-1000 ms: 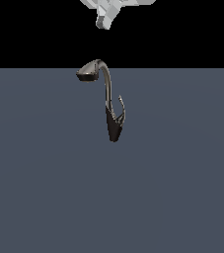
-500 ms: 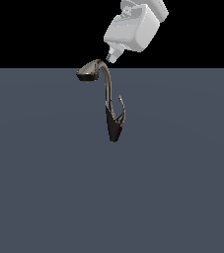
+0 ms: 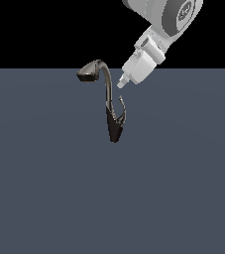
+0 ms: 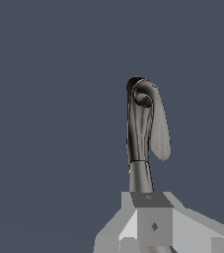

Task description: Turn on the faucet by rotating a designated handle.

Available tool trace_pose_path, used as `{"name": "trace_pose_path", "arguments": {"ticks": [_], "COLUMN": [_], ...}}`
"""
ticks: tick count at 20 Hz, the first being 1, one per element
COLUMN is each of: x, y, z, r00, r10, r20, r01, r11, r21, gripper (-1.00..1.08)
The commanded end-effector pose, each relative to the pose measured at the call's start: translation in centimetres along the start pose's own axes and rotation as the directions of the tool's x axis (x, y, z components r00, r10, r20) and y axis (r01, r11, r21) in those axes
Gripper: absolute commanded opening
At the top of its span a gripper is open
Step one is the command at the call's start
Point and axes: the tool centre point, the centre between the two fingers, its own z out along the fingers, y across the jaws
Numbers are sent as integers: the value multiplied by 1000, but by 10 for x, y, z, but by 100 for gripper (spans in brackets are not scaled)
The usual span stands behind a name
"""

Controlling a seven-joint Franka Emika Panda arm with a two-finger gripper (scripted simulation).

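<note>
The gripper (image 3: pixel 120 83) hangs in the air with nothing in it, just beside the top of the faucet's neck and a little above the handle (image 3: pixel 122 110). Its white fingers (image 3: pixel 122 82) look close together in the exterior view, but I cannot tell for sure how wide they stand, and the wrist view shows only the grey gripper body (image 4: pixel 153 225). The gripper is blocky and pale, on the end of a fat, round, white and grey arm (image 3: pixel 171 15) that comes in from the exterior view's upper right. The faucet (image 3: pixel 110 104) stands on a flat, plain, blue-grey floor (image 3: pixel 44 188), in the far half and about midway between the side edges. Its base is dark and pointed like a cone. Its neck is tall, grey and shiny, and it bends over to a flat spout head (image 3: pixel 87 74) on the exterior view's left. The handle is a thin, silvery, curved prong that sticks up from the base on the exterior view's right. I think the task has barely begun: the gripper is near but does not touch the handle. It must go lower, reach the prong and push it round.
</note>
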Motion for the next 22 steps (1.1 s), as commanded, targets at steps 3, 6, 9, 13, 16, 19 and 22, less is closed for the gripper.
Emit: {"name": "trace_pose_path", "arguments": {"ticks": [3,6,9,13,16,19,22], "x": [27,40,49,55,55,55,52], "y": [-12,-17,-20,-22,-22,-22,-17], "z": [15,22,28,31,31,31,31], "r00": [993,984,976,971,971,971,971], "r10": [112,164,199,221,221,221,221], "r20": [43,66,83,93,94,94,94], "r01": [-114,-168,-206,-230,-229,-229,-229], "r11": [992,984,975,969,969,969,969], "r21": [46,66,80,88,88,88,88], "gripper": [-100,-100,-100,-100,-100,-100,-100]}}
